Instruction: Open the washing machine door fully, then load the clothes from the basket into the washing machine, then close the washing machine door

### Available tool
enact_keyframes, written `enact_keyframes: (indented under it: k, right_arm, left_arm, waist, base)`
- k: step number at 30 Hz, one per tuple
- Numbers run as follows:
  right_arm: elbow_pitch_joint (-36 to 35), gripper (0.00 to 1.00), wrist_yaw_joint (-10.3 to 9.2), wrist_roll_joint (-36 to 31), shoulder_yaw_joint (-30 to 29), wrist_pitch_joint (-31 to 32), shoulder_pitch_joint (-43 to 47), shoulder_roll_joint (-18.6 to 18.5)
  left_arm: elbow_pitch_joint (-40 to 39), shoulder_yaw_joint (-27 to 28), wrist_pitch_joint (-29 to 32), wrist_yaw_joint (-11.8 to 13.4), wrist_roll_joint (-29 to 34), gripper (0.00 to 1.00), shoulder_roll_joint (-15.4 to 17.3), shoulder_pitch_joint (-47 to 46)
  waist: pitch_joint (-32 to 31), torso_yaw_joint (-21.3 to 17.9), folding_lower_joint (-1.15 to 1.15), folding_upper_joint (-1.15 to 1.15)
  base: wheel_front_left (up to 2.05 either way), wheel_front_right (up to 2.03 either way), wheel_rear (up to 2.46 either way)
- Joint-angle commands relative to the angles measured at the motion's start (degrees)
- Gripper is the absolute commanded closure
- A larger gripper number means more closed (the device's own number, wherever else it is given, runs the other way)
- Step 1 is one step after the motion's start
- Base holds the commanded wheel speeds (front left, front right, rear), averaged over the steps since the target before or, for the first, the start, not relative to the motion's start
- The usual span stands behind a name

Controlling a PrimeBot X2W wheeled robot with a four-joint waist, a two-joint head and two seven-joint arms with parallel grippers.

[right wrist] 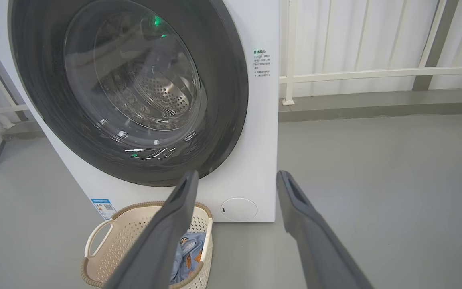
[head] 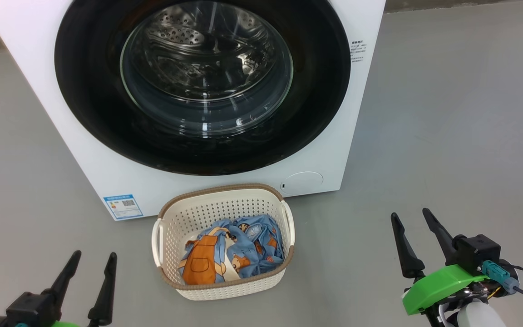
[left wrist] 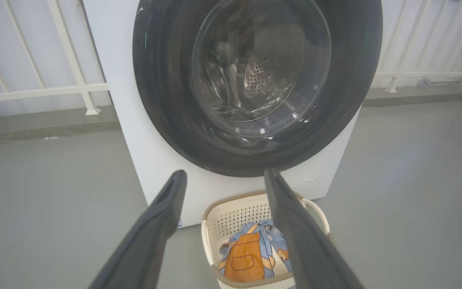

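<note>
Washing machine door stood shut (glossy rim). Left pincer and right pincer gaped empty; either might slip off.

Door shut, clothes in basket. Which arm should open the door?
Right, probably: the right tool is open and extends further toward the washing machine door than the left tool, also open. I cannot tell which side opens.

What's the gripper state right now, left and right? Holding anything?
Left gripper: open, holding nothing.
Right gripper: open, holding nothing.
</note>
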Motion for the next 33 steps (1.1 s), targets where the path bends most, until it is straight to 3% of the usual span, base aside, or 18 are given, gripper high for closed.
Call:
enact_keyframes:
  k: [1, 33]
  right_arm:
    - [-1.11, 0.00, -0.06, 0.88, 1.41, -0.69, -2.15, 0.11]
    - [-3.38, 0.00, -0.06, 0.97, 0.96, -0.69, -1.84, 0.11]
  left_arm:
    - [-0.94, 2.28, -0.37, -0.09, 0.34, 0.00, 0.84, -1.89]
    - [-3.64, 3.44, -0.37, -0.09, 0.47, 0.00, 1.25, -2.18]
  waist:
    - [0.01, 0.02, 0.00, 0.00]
    - [1.16, 0.52, 0.00, 0.00]
  base:
    - [0.00, 0.00, 0.00]
    - [0.06, 0.06, -0.12]
